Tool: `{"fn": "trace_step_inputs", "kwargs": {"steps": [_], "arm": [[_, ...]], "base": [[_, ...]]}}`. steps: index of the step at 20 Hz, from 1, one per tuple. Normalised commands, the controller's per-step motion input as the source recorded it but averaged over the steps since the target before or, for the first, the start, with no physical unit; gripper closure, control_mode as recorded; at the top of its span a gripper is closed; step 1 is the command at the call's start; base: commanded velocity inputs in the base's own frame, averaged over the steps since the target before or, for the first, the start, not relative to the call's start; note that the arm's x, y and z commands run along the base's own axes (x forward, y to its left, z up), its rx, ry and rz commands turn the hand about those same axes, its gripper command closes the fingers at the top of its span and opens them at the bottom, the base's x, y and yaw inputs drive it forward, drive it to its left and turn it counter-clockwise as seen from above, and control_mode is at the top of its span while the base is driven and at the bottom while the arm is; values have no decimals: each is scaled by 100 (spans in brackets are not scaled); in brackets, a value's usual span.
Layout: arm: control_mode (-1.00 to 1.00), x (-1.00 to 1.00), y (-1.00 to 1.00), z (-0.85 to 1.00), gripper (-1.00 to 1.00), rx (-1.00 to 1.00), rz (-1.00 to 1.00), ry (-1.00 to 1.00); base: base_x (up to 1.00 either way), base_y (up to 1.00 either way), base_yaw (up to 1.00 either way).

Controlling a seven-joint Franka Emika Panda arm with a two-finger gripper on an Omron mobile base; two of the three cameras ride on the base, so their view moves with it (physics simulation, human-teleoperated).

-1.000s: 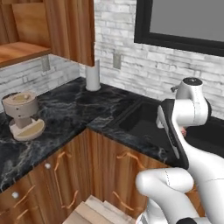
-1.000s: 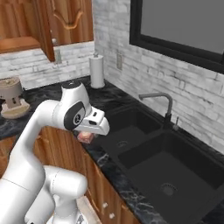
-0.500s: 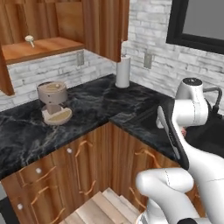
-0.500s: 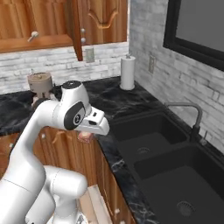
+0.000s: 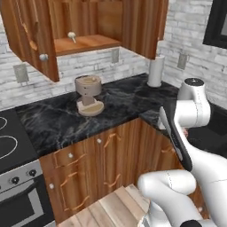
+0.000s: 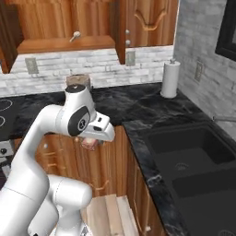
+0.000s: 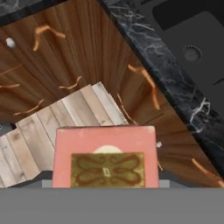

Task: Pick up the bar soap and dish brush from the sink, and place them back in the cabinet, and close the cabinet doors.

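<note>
Jaws [image 6: 91,142] grasping the bar soap [image 7: 105,162] above the lower cabinets, dish brush [image 5: 71,36] on the cabinet [image 5: 88,43] shelf.

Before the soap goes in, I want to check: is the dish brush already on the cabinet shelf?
Yes, the dish brush lies on the shelf of the open cabinet, its round head towards the back.

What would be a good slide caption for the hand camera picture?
The gripper carries the pink bar soap above the wooden floor, with lower cabinets and the black sink beyond.
</note>
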Motion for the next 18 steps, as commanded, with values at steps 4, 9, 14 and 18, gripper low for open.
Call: {"fn": "trace_step_inputs", "kwargs": {"steps": [4,9,14,18], "arm": [[100,0,0,0,100,0,0,0],[100,0,0,0,100,0,0,0],[100,0,0,0,100,0,0,0],[100,0,0,0,100,0,0,0]], "base": [[0,63,25],[28,22,23],[27,-3,29],[38,-4,39]]}}
